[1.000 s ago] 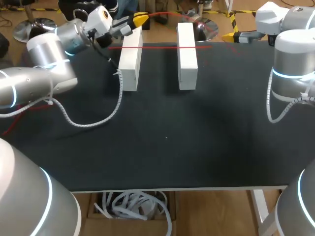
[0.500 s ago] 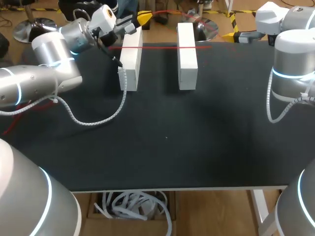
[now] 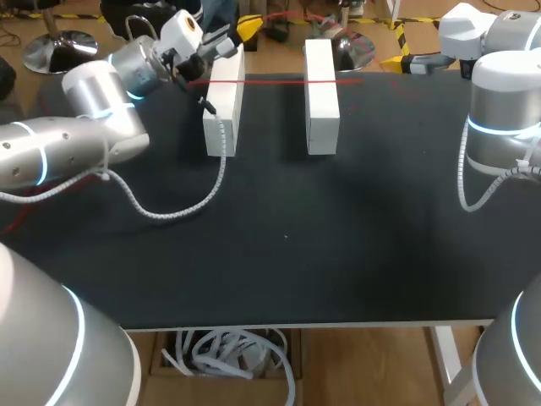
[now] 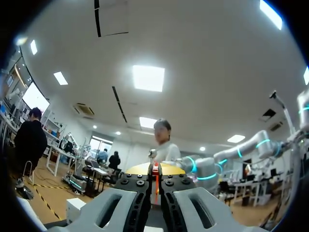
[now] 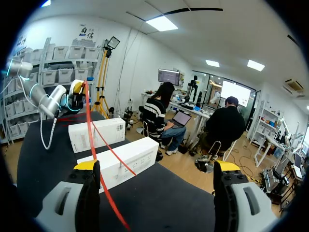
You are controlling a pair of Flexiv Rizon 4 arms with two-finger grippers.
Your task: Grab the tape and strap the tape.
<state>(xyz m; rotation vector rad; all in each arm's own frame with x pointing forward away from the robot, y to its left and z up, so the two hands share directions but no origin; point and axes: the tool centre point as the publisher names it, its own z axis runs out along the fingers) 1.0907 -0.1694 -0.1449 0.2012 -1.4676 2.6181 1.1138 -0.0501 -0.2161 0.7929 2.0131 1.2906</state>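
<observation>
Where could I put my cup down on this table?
Bare: the black table's front half, nearer than the left arm's looped white cable. Crowded: the far strip, where thin red tape crosses two white rectangular blocks.

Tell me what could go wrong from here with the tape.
The left hand pinches the thin red tape only at its fingertips; a pull could slip it free.
Another strip of tape lies stretched across both white blocks; tugging might shift or tip them.
The right hand is open, the tape passing between its fingers ungripped, so that end may sag.
</observation>
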